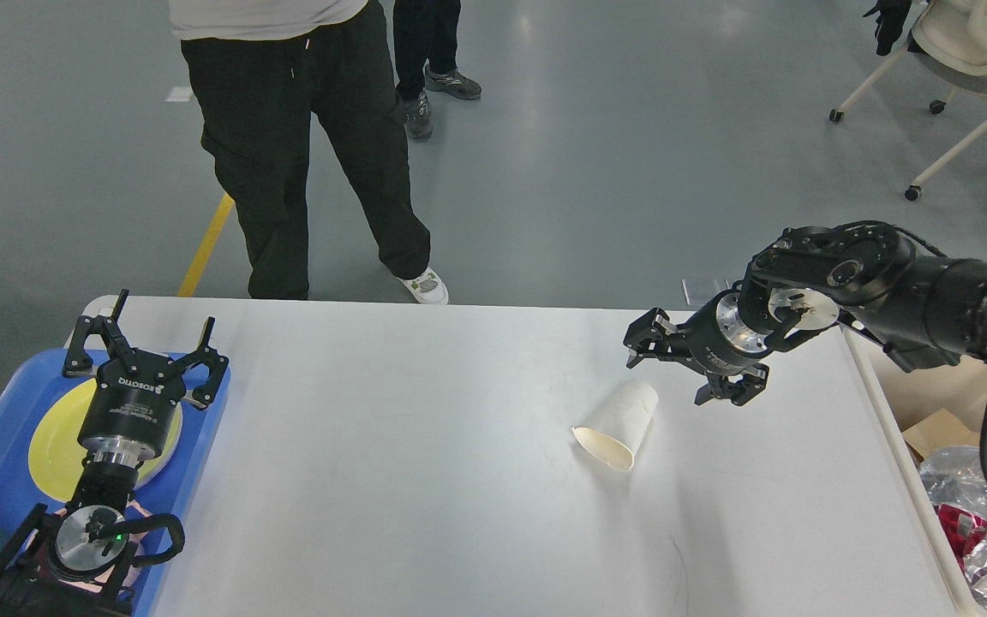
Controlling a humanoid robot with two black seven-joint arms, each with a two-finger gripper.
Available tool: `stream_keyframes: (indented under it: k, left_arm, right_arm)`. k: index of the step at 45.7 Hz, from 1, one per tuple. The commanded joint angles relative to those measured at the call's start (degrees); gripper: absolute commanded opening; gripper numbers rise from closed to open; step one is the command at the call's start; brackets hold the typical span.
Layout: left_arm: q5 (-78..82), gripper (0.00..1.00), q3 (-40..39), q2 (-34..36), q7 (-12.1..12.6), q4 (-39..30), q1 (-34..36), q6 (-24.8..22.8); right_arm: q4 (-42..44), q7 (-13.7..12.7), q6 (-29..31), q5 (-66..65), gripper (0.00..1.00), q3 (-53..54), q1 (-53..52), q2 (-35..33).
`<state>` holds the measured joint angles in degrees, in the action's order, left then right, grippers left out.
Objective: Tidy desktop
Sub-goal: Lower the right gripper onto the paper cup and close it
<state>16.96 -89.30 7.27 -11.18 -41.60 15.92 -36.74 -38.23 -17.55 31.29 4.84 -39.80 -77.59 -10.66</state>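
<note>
Desktop [391,480], matte white; tapered cup [618,422], seemingly paper, lies on it.

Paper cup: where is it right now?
Head view: the paper cup lies on its side, right of centre on the desktop, just below the open right gripper.

Only legible txt: "ROBOTIQ" in white letters, upside down in head view, on black body of left gripper [144,343]. Small print on right gripper [669,370] body too tiny to read.
</note>
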Motion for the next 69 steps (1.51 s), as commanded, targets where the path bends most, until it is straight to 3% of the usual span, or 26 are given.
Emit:
stream_keyframes:
  k: [1,21,28,41,49,58,61,66,69]
  left_arm:
    - [0.0,0.96,0.0,0.0,0.0,-0.1,0.0,0.0]
    - [0.0,0.96,0.0,0.0,0.0,-0.1,0.0,0.0]
    - [0.0,0.96,0.0,0.0,0.0,-0.1,0.0,0.0]
    - [0.0,0.96,0.0,0.0,0.0,0.0,0.0,0.0]
    - [0.0,0.96,0.0,0.0,0.0,0.0,0.0,0.0]
    - [0.0,0.96,0.0,-0.1,0.0,0.0,0.0,0.0]
    - [0.0,0.96,0.0,0.0,0.0,-0.1,0.1,0.0]
    - [0.0,0.96,0.0,0.0,0.0,-0.1,0.0,0.0]
    - [0.0,0.96,0.0,0.0,0.0,0.0,0.0,0.0]
  right_arm:
    - [6.1,0.1,0.0,0.1,1.00,0.9,4.2,2.7]
    - [20.7,0.1,-0.3,-0.6,1.00,4.8,13.7,12.0]
    - [20.8,0.2,-6.4,-1.4,1.00,4.7,15.9,13.9]
    - [20.8,0.4,-8.8,-1.4,1.00,5.3,16.5,14.3]
    - [20.7,0.6,-16.8,-1.4,1.00,5.3,19.4,15.0]
    - [20.4,0.2,-17.4,-1.4,0.99,5.3,19.3,15.4]
    - [20.2,0.0,-17.4,-1.3,0.87,5.3,19.1,15.4]
    - [19.9,0.0,-17.2,-1.0,0.46,5.4,19.1,15.1]
    - [19.3,0.0,-17.2,-0.8,0.31,5.6,19.1,14.9]
